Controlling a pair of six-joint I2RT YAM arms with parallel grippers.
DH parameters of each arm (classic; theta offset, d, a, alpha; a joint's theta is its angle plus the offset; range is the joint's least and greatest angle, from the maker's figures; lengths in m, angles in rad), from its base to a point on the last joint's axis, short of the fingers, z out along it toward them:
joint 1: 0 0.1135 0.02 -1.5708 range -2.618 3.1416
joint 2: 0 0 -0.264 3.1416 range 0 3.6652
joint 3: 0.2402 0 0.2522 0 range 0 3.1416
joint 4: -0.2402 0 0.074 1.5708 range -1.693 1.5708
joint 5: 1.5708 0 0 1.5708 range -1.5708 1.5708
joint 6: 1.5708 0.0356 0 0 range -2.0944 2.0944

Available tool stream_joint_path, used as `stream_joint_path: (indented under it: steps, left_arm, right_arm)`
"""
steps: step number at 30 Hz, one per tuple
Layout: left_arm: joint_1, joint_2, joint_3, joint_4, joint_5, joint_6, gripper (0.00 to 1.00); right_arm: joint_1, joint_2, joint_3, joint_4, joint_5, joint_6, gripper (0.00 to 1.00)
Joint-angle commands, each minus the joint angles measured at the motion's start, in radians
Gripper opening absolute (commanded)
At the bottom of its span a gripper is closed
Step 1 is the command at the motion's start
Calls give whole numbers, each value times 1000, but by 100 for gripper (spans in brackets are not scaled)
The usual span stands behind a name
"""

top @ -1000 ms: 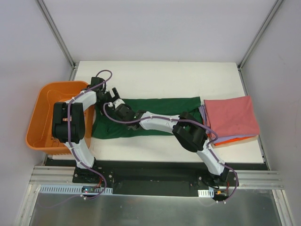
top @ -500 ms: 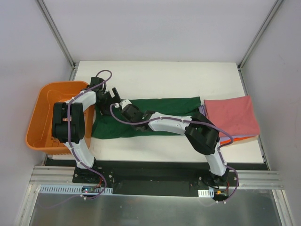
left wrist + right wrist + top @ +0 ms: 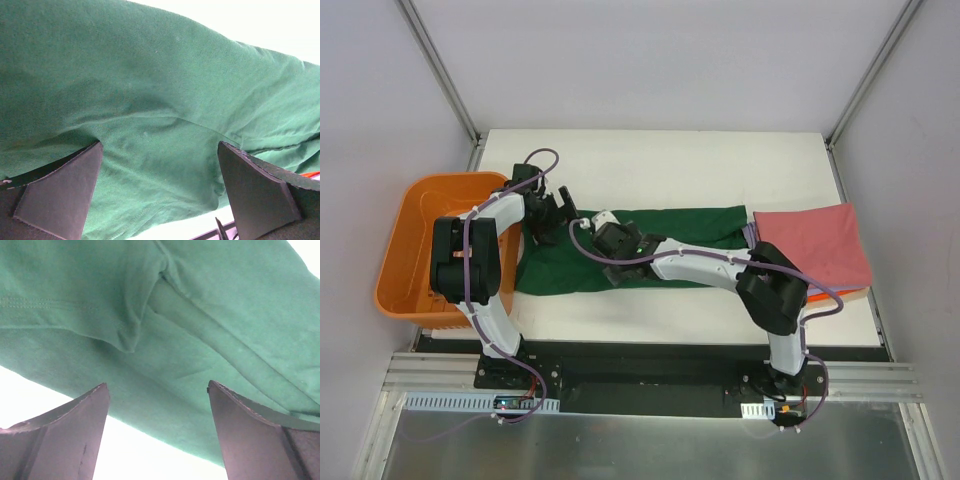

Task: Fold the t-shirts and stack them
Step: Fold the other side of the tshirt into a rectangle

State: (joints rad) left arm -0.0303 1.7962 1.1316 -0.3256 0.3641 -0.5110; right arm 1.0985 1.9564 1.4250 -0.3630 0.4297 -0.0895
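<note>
Having been carried rightward along the dark green t-shirt [image 3: 695,225], the right gripper [image 3: 155,390] is held wide above the cloth, nothing grasped; the shirt is stretched out left of the folded stack [image 3: 815,245]. Beyond, the left gripper [image 3: 160,150] is spread wide over its left end. A fresh fold grip is probably sought.

Left tool [image 3: 549,212], right tool [image 3: 605,245] over green t-shirt [image 3: 692,224]

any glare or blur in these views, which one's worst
Top external: even light, sharp, no harsh shadows. Left wrist: table blown out white behind the shirt, fingers dark and featureless. Right wrist: same washed-out table, shirt a little soft; about as bad.
</note>
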Motion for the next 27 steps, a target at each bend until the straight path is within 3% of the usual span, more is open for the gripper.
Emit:
stream_joint_path:
  steps: [1,6,11,19,27]
  left_arm:
    - [10,-20,-21,-6,13,26,99]
    - [9,-21,-26,-6,19,26,99]
    - [12,-9,-20,-6,24,29,99]
    - [10,2,-15,-6,32,34,99]
    - [10,-9,-18,-6,24,40,99]
  right_arm:
    - [-32,-131,-12,10,15,59,84]
    - [-52,-159,-15,157,-251,25,100]
    - [-54,-48,77,242,-526,5,96]
    - [-120,90,74,288,-644,127,96]
    - [-227,-48,-168,349,-671,200,96]
